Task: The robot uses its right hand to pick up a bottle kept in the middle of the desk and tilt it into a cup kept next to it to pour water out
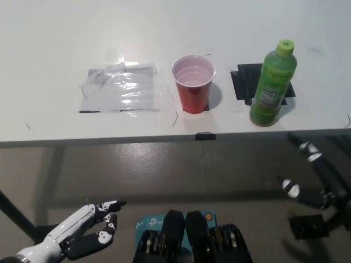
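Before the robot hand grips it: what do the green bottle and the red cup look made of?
The green bottle looks like glossy translucent plastic with a printed label and matte lime cap. The red cup seems thin plastic, red outside, pale inside, with a rolled rim.

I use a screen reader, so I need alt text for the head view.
A green bottle with its cap on stands upright on a white desk, apart from and to the right of an upright red cup. Both robot hands hang below the desk edge, holding nothing: the white left hand at lower left, the black right hand at lower right.
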`<state>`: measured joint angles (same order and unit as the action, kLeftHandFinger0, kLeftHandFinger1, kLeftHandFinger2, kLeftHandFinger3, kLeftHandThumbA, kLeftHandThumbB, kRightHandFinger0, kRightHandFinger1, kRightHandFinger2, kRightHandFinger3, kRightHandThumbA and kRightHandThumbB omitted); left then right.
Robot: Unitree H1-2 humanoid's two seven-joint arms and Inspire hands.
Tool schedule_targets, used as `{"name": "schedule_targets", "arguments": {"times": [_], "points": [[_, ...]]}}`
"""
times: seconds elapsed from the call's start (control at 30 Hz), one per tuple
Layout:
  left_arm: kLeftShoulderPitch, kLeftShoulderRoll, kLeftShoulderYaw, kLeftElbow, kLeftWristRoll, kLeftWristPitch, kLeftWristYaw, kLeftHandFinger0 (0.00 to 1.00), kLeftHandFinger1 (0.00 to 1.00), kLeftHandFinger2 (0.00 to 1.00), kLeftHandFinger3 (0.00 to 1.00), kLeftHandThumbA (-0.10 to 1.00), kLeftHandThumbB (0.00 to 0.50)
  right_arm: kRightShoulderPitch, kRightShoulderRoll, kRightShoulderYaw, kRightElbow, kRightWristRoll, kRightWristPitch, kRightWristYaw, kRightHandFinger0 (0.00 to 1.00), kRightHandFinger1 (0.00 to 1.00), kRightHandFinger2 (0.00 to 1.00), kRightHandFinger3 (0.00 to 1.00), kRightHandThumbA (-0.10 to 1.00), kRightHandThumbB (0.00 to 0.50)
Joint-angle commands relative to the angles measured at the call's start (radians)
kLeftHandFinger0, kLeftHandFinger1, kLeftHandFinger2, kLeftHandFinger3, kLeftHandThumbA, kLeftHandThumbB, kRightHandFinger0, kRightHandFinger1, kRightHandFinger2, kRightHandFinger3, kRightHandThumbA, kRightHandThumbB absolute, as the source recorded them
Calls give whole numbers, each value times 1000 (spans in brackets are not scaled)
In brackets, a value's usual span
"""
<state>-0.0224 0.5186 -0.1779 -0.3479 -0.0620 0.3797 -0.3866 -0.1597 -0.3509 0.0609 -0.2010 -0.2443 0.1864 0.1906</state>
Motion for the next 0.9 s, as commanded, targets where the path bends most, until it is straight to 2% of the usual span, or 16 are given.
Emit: {"name": "schedule_targets", "arguments": {"times": [0.0, 0.07, 0.17, 0.2, 0.23, 0.3, 0.37, 0.5, 0.67, 0.87], "points": [[1, 6, 8, -29, -5, 5, -17, 1000, 1000, 1000, 1000, 940, 302, -60, -11, -75, -59, 11, 7, -49, 1000, 1000, 1000, 1000, 597, 328], [8, 2, 8, -29, -6, 3, -17, 1000, 1000, 1000, 1000, 937, 307, -80, -3, -98, -65, -5, 32, -57, 1000, 1000, 1000, 1000, 620, 363], [14, -4, 5, -28, -8, 6, -18, 1000, 1000, 1000, 1000, 937, 308, -85, 3, -112, -67, -24, 47, -64, 1000, 1000, 1000, 1000, 657, 383], [17, -5, 7, -32, -6, 8, -16, 1000, 1000, 1000, 1000, 934, 301, -118, 0, -107, -55, -69, 76, -78, 1000, 1000, 1000, 1000, 862, 472], [20, -7, 7, -34, -6, 13, -15, 1000, 1000, 1000, 1000, 930, 304, -128, 0, -102, -49, -87, 92, -81, 1000, 1000, 1000, 1000, 938, 498], [22, -6, 5, -31, -1, 6, -15, 1000, 1000, 1000, 1000, 937, 304, -145, 3, -96, -42, -105, 115, -82, 1000, 1000, 1000, 1000, 992, 500], [22, -12, 10, -36, -10, 19, -14, 1000, 1000, 1000, 1000, 912, 320, -193, 10, -73, -16, -154, 171, -86, 1000, 1000, 1000, 1000, 1000, 500], [22, -11, 8, -37, -6, 17, -16, 1000, 1000, 1000, 1000, 917, 307, -267, 36, -62, 65, -160, 234, -94, 1000, 1000, 1000, 1000, 1000, 500], [17, -11, 0, -36, 4, 14, -17, 1000, 1000, 1000, 1000, 929, 294, -347, 35, -55, 204, -153, 222, -92, 1000, 1000, 1000, 1000, 1000, 500], [12, 5, -22, -26, 51, -1, -15, 986, 1000, 1000, 1000, 914, 305, -476, 38, -38, 416, -136, 184, -103, 1000, 1000, 1000, 1000, 1000, 500]]}}
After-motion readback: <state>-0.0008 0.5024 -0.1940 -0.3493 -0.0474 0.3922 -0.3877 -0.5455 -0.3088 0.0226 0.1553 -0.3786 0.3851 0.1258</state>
